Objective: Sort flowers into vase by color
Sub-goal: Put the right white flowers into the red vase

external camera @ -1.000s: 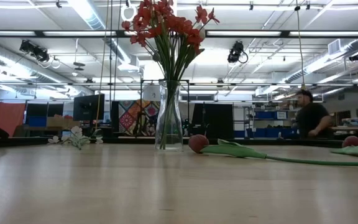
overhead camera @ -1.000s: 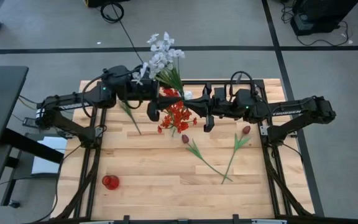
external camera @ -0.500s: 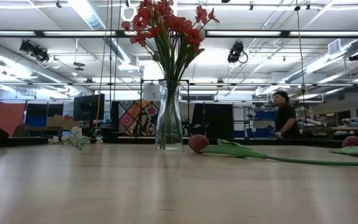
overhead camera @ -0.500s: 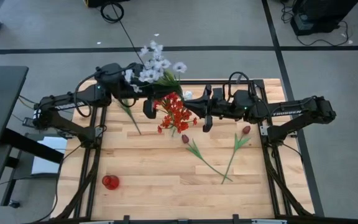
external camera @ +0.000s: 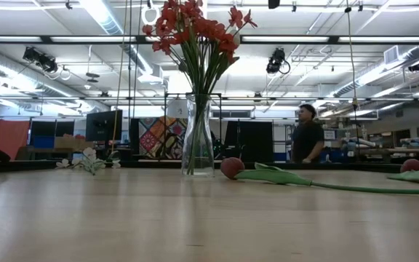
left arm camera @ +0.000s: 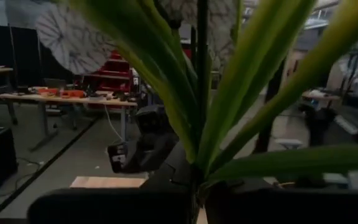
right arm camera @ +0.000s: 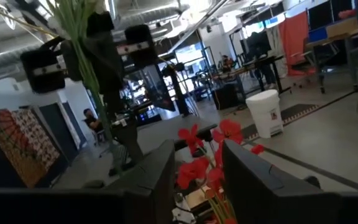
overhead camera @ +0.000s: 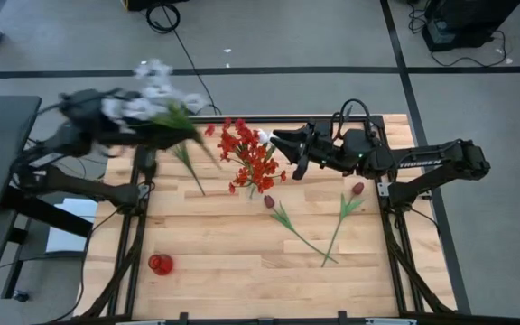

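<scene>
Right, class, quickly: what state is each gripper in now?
Left gripper: shut on the white flower spray.
Right gripper: open, holding nothing, by the red flowers.

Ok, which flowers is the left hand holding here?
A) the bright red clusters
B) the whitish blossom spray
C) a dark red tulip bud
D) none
B: the left hand is shut on the whitish blossom spray, lifted at the table's far-left edge; the red clusters stand in the vase.

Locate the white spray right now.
In the high view, the white spray is held shut in the left gripper over the table's far-left corner, left of the red flowers in the vase.
</scene>
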Robot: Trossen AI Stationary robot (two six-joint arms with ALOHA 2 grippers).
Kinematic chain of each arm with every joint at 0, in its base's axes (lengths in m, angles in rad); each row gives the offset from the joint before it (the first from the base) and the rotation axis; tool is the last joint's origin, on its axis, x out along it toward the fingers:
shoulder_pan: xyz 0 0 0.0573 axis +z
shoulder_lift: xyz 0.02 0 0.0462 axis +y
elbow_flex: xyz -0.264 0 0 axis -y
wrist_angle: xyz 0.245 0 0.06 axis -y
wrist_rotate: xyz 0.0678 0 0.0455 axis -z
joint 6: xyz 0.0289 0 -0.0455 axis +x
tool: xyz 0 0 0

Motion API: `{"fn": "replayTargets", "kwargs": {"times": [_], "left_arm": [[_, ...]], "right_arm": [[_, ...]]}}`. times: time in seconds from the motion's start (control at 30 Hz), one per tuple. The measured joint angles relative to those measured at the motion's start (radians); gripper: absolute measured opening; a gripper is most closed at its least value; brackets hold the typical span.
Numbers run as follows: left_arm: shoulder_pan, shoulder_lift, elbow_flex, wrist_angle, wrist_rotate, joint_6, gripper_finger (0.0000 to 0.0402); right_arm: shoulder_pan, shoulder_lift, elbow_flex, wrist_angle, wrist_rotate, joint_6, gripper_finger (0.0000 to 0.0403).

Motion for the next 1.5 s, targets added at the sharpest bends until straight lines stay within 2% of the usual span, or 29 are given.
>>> {"fn": "replayTargets", "kwargs": {"times": [0.2, 0.33, 0.4, 0.6, 0.73, 0.9, 1.1, 1.17, 1.3, 1.4, 1.5], "left_arm": [[0.000, -0.126, 0.000, -0.206, 0.054, -0.039, 0.0020], [-0.010, -0.148, -0.005, -0.376, 0.054, -0.021, 0.0021], [-0.028, -0.149, -0.041, -0.390, 0.054, 0.017, 0.0021], [-0.096, -0.178, -0.262, -0.197, 0.053, 0.013, 0.0022], [-0.132, -0.232, -0.395, -0.158, 0.054, 0.002, 0.0022], [-0.173, -0.344, -0.525, -0.141, 0.048, -0.047, 0.0017], [-0.270, -0.513, -0.711, -0.094, 0.059, -0.078, 0.0015], [-0.313, -0.562, -0.768, -0.067, 0.118, -0.111, 0.0015], [-0.405, -0.623, -0.861, 0.053, 0.332, -0.209, 0.0014], [-0.477, -0.634, -0.904, 0.119, 0.343, -0.274, 0.0014], [-0.545, -0.631, -0.934, 0.120, 0.343, -0.269, 0.0014]], "right_arm": [[-0.021, -0.002, 0.000, 0.016, 0.000, 0.025, 0.0139], [-0.028, -0.002, 0.000, 0.016, 0.000, 0.044, 0.0139], [-0.027, -0.002, 0.000, 0.017, 0.000, 0.044, 0.0139], [-0.019, -0.002, 0.000, 0.017, 0.003, 0.052, 0.0139], [0.004, -0.002, 0.000, 0.014, 0.006, 0.055, 0.0139], [0.032, -0.002, 0.000, -0.008, 0.076, 0.055, 0.0139], [0.036, -0.002, 0.000, -0.009, 0.105, 0.078, 0.0139], [0.036, -0.002, 0.000, -0.009, 0.105, 0.087, 0.0139], [0.036, -0.002, 0.000, -0.009, 0.106, 0.112, 0.0139], [0.036, -0.002, 0.000, -0.009, 0.106, 0.134, 0.0139], [0.040, -0.001, 0.000, -0.008, 0.108, 0.157, 0.0139]]}}
